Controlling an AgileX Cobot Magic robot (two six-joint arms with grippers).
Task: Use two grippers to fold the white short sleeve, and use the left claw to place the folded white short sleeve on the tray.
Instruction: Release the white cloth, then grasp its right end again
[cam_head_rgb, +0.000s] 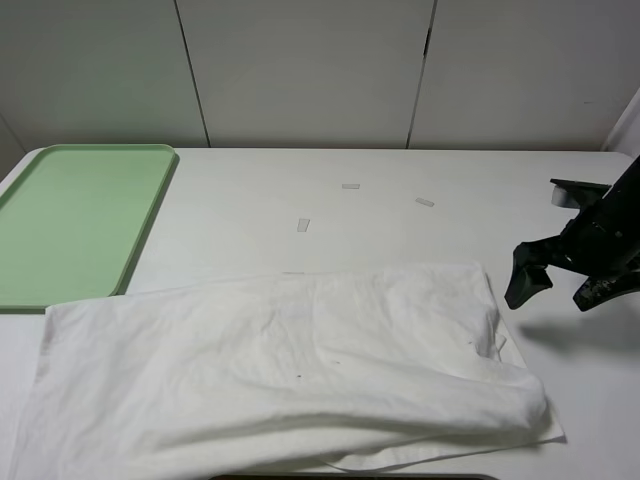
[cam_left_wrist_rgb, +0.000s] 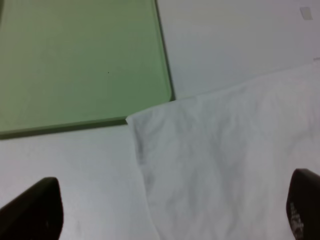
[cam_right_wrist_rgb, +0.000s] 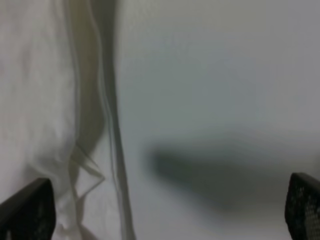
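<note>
The white short sleeve (cam_head_rgb: 290, 380) lies spread and wrinkled across the front of the table, its right end folded over into a rounded bulge. Its upper left corner (cam_left_wrist_rgb: 225, 150) touches the near corner of the light green tray (cam_head_rgb: 80, 215), which is empty (cam_left_wrist_rgb: 80, 65). My left gripper (cam_left_wrist_rgb: 170, 215) is out of the exterior view; its wrist view shows it open above that shirt corner, holding nothing. My right gripper (cam_head_rgb: 556, 293) hangs open above bare table just right of the shirt, beside the shirt's edge (cam_right_wrist_rgb: 45, 100), its fingertips (cam_right_wrist_rgb: 25, 210) wide apart.
Three small white tape strips (cam_head_rgb: 350, 186) (cam_head_rgb: 425, 202) (cam_head_rgb: 303, 224) lie on the white table behind the shirt. Pale wall panels (cam_head_rgb: 300, 70) close off the back. A dark edge (cam_head_rgb: 350, 477) shows at the table's front.
</note>
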